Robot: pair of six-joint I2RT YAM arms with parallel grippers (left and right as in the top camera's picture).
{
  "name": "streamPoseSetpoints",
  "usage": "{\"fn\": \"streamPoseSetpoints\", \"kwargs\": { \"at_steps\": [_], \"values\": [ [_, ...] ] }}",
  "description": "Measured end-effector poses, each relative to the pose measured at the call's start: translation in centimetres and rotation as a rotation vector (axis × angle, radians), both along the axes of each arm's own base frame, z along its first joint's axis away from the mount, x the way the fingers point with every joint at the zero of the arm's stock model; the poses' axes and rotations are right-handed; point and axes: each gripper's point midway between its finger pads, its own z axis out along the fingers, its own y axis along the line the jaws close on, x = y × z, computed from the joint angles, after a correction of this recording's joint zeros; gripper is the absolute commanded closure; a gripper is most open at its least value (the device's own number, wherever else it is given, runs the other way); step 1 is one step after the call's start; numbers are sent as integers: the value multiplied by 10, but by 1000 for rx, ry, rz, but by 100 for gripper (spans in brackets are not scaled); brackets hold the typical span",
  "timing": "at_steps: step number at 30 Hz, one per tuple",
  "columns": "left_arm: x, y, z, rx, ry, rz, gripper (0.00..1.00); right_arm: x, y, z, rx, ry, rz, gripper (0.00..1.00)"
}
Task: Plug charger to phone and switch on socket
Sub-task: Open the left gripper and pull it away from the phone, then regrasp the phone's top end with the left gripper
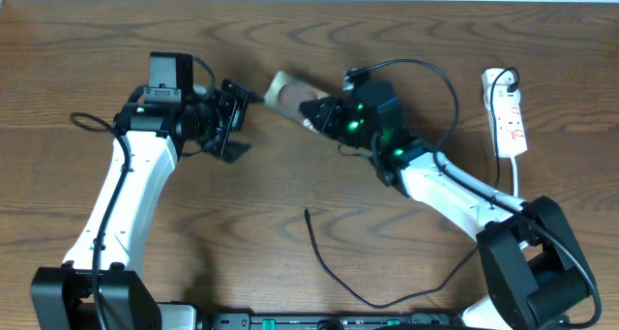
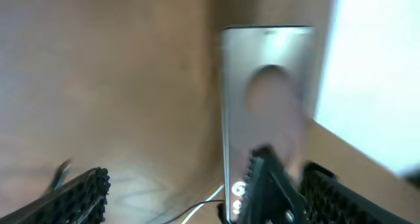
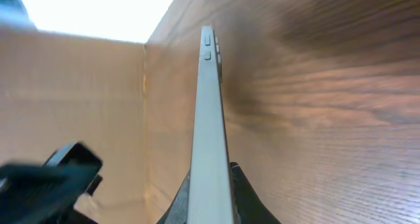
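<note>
The phone (image 1: 285,91) is held off the table, edge up, at the back centre; its glossy face mirrors the wood. My right gripper (image 1: 317,112) is shut on its right end. In the right wrist view the phone (image 3: 210,119) shows edge-on between the fingers (image 3: 210,194). My left gripper (image 1: 235,117) is open just left of the phone's free end. In the left wrist view the phone (image 2: 266,99) stands ahead between the spread fingers (image 2: 203,201). The charger (image 1: 334,272) lies loose at the front centre, its tip (image 1: 307,212) pointing away. The socket (image 1: 508,112) lies at the far right.
The socket's white cord (image 1: 515,180) runs down toward the right arm's base. The right arm's own black wire (image 1: 440,78) loops above its wrist. The left gripper shows blurred at the lower left of the right wrist view (image 3: 46,178).
</note>
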Motion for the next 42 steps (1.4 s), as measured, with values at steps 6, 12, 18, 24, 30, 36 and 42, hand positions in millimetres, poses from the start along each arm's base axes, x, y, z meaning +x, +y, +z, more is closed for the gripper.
{"fn": "streamPoseSetpoints", "kwargs": {
  "at_steps": [6,12,18,24,30,36,42],
  "values": [
    [30,-4,37,-45,-278,-107,9,19,-24,6,158,159,-144,99],
    [50,9,63,-50,-458,-128,9,31,-25,34,362,226,-208,99],
    [61,10,72,-46,-577,-139,9,33,-19,59,508,255,-210,99],
    [71,9,59,-77,-632,-117,9,23,-4,60,548,320,-196,99],
    [72,9,52,-118,-629,-83,9,15,12,72,582,298,-156,99],
    [73,10,53,-135,-613,-63,9,6,25,76,588,292,-126,99],
    [74,13,47,-127,-596,-34,9,-6,39,78,586,295,-91,99]
  ]
}}
